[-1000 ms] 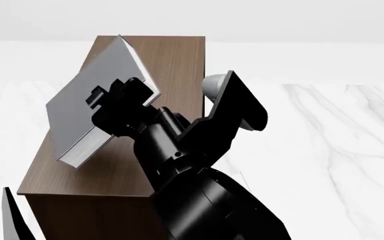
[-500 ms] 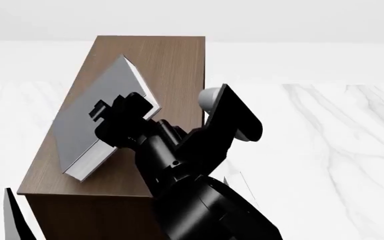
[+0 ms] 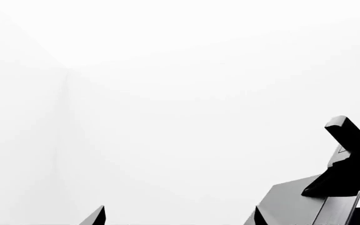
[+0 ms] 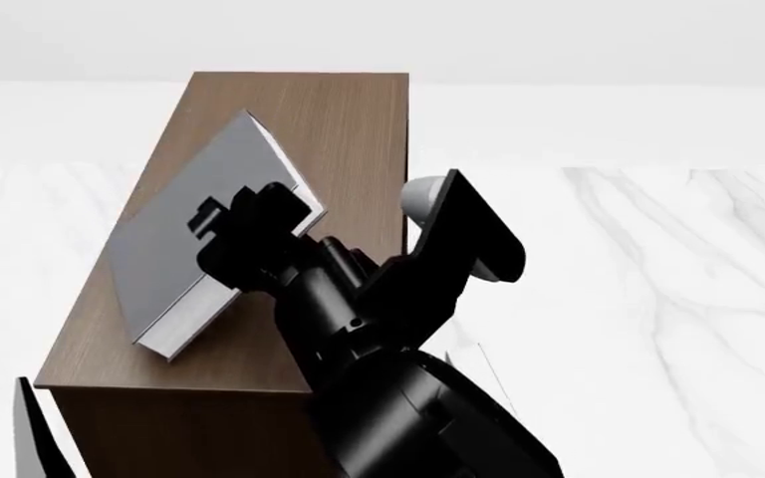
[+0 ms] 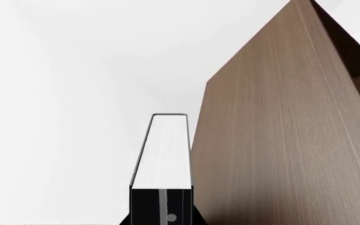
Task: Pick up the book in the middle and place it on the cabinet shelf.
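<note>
Now the right gripper [image 4: 256, 234] is clamped on the grey book [image 4: 183, 249], tilted over the cabinet shelf [image 4: 343, 119]. Dropped crooked, it might slide off. The left gripper's jaws are partly hidden.

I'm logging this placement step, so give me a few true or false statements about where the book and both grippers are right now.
1. The right gripper is clamped on the book. True.
2. The book lies flat on the cabinet shelf. False: it is tilted over the top.
3. The left gripper holds a book. False: no book shows between its jaws.
4. The book's page block is white. True.
5. The cabinet shelf is white. False: it is dark brown wood grain.
</note>
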Robot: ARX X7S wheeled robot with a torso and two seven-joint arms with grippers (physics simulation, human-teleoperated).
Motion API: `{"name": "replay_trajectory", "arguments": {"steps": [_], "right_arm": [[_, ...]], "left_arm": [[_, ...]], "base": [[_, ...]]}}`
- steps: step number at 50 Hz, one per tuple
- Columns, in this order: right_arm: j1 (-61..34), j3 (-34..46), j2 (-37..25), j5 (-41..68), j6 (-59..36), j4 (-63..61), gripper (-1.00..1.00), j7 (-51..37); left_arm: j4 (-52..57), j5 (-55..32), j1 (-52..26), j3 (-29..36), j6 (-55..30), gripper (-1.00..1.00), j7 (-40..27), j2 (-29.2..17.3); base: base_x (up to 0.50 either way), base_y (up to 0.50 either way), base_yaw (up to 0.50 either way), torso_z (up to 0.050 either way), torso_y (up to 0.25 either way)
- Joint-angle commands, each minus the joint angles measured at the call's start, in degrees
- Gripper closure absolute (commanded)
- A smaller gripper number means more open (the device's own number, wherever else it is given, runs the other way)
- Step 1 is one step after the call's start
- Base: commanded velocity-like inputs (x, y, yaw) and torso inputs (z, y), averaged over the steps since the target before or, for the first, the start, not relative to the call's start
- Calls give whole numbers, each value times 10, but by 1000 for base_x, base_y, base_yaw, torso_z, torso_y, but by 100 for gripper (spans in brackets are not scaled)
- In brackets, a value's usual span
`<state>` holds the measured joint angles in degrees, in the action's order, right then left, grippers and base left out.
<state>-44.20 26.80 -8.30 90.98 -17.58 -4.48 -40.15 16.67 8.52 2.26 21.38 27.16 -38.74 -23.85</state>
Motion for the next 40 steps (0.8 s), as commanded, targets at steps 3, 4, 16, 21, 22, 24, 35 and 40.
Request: {"name": "replay_trajectory", "arguments": {"steps": [3, 4, 16, 21, 22, 24, 35, 40], "right_arm": [[20, -4, -2, -19, 4, 28, -100, 37], [19, -3, -3, -21, 4, 29, -100, 37], [16, 4, -14, -55, 18, 47, -100, 52], [15, 8, -15, -63, 22, 52, -100, 55], [15, 9, -15, -65, 22, 54, -100, 57], [15, 10, -16, -67, 23, 56, -100, 59], [6, -1, -25, -103, 55, 84, -100, 54], [1, -7, -33, -134, 79, 102, -100, 46]], "left_arm": [[-5, 8, -1, -10, 1, -100, 12, 11], [-4, 8, -1, -10, 1, -100, 12, 11], [-2, 6, -4, -11, -4, -100, 11, 10], [-3, 6, -5, -10, -4, -100, 10, 9], [-3, 6, -5, -10, -4, -100, 10, 9], [-3, 6, -5, -10, -4, -100, 9, 9], [-2, 6, -4, -8, -4, -100, 9, 8], [-1, 7, -4, -7, -6, -100, 9, 7]], "base": [[9, 0, 3, 0, 0], [0, 0, 0, 0, 0], [0, 0, 0, 0, 0], [0, 0, 0, 0, 0], [0, 0, 0, 0, 0], [0, 0, 0, 0, 0], [0, 0, 0, -2, 0], [0, 0, 0, -2, 0]]}}
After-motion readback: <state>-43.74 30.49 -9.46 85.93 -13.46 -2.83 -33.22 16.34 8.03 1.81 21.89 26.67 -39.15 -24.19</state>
